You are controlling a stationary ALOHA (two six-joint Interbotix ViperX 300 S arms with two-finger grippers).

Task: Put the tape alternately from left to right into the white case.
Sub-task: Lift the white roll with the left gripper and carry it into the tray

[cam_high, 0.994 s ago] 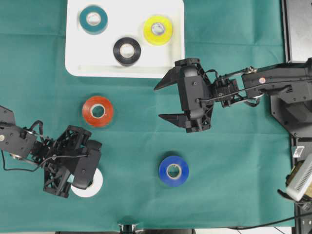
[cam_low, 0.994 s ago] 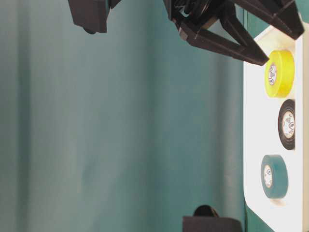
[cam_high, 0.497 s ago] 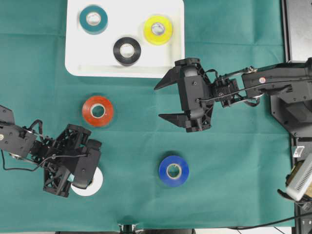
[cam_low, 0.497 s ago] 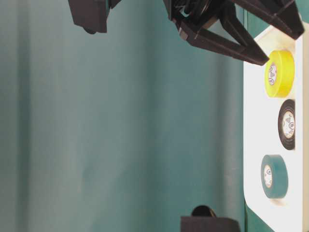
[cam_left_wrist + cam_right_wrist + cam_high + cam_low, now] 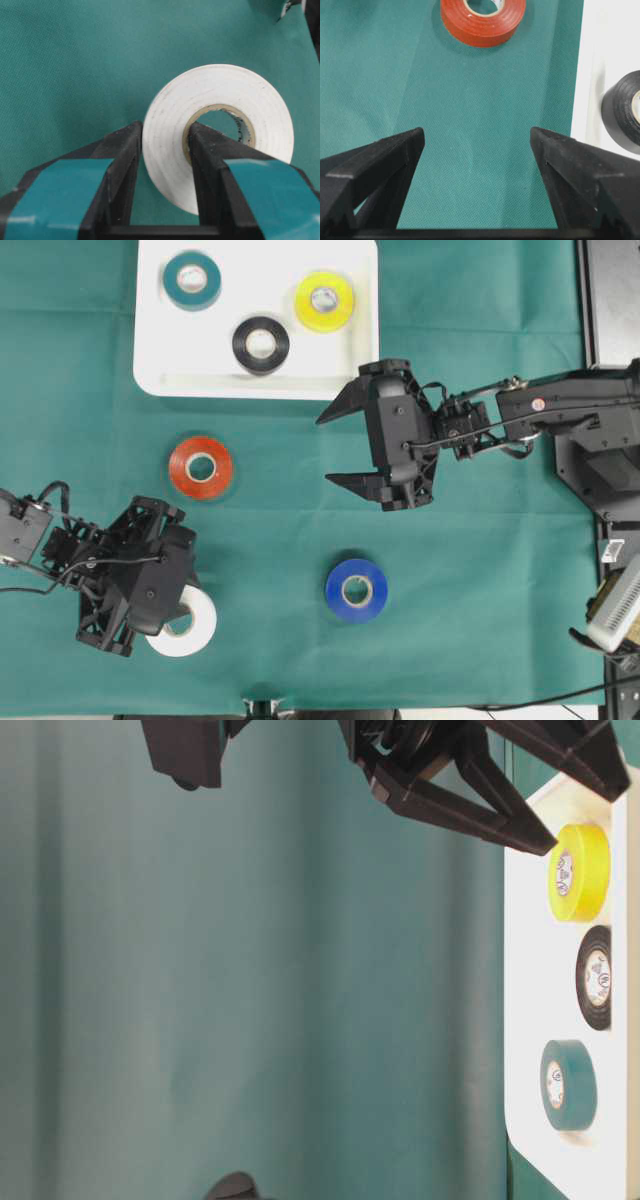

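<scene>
My left gripper [image 5: 168, 612] is shut on the white tape [image 5: 197, 626] at the front left. One finger is in its core and one outside, and the white tape's wall is pinched between them. The red-orange tape [image 5: 201, 467] and the blue tape [image 5: 356, 590] lie flat on the cloth. Teal tape [image 5: 192, 278], black tape [image 5: 261, 343] and yellow tape [image 5: 324, 300] lie in the white case [image 5: 160, 380]. My right gripper [image 5: 326, 450] hangs open and empty over bare cloth just right of the case's front corner.
A green cloth [image 5: 480, 620] covers the table and ends near the frame's bottom edge. Black equipment [image 5: 610, 300] stands along the right side. In the right wrist view the red-orange tape [image 5: 483, 22] is ahead and the case rim [image 5: 590, 75] is on the right.
My left arm has risen slightly with the white roll in its grip, and more of the roll now shows. The right arm has not moved.
</scene>
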